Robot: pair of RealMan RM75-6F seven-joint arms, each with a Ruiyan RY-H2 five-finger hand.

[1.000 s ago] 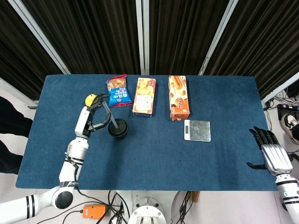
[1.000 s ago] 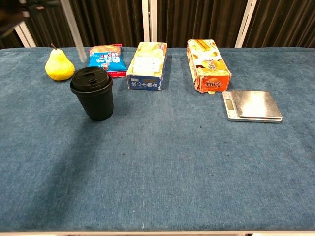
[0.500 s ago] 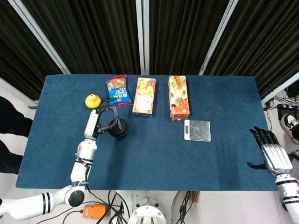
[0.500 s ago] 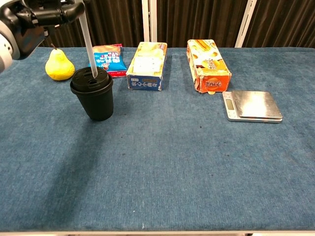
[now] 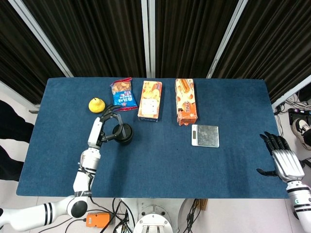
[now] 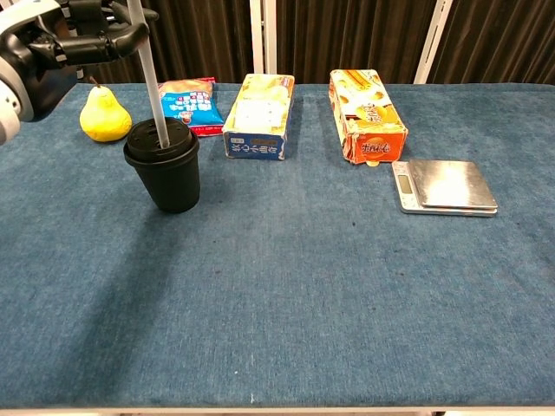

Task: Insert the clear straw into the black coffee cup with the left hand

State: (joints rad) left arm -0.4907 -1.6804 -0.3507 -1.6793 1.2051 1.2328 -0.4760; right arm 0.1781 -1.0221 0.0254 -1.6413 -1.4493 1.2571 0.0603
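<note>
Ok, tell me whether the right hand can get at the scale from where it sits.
Probably yes: the right hand rests open at the table's edge, and only bare cloth lies between it and the scale.

**Dark-curtained room with a blue table**

A rectangular table (image 5: 228, 165) covered in deep blue cloth fills the middle of the room. Behind it hang black pleated curtains (image 5: 189, 34), divided by pale metal frame bars (image 5: 148, 34). Light grey floor (image 5: 9, 145) shows at the sides, with tangled cables (image 5: 296, 104) at right.
</note>
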